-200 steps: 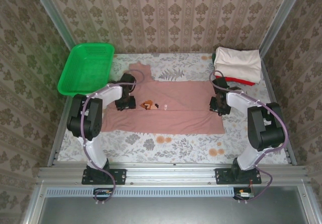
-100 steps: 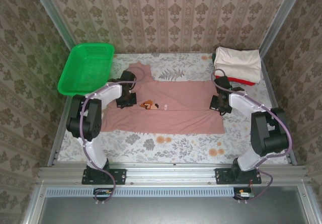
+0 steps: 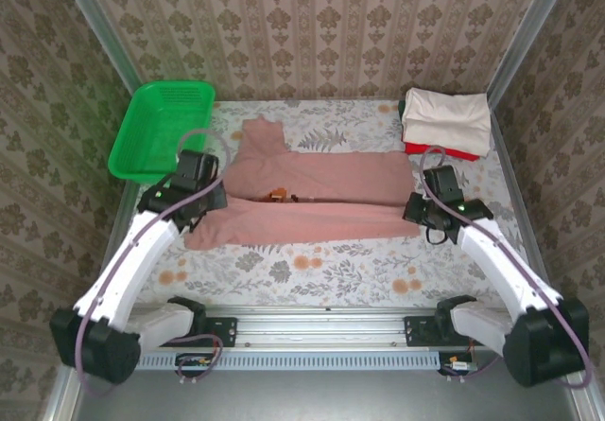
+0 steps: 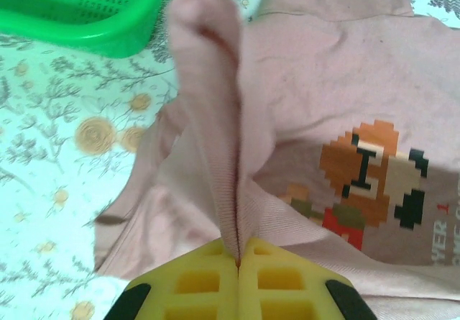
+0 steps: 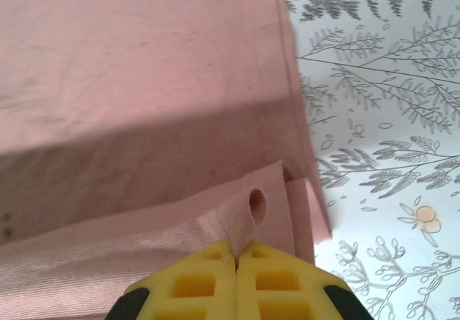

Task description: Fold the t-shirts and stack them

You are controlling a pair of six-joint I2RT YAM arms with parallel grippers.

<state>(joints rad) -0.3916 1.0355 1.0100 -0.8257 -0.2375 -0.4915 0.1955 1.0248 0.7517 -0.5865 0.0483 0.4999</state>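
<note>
Counter: covered with a floral print.

Dusty-pink t-shirt: lies across the middle of the counter, long axis left to right. One long edge is raised and drawn toward the near side, so a crease runs along its length. A sleeve sticks out toward the far side at the left end.

Green mesh basket: far left corner, just beside that sleeve.

Cream folded t-shirt: far right corner, stacked on the red folded t-shirt, near the pink shirt's right end.

Left fingers: clenched on a pinch of pink cloth at the shirt's left end; a ridge of fabric rises from the pinch.

Right fingers: clenched on a small loop of hem at the shirt's right end.

Pixel-figure print: face up, just right of the left pinch, pale lettering beside it.
</note>
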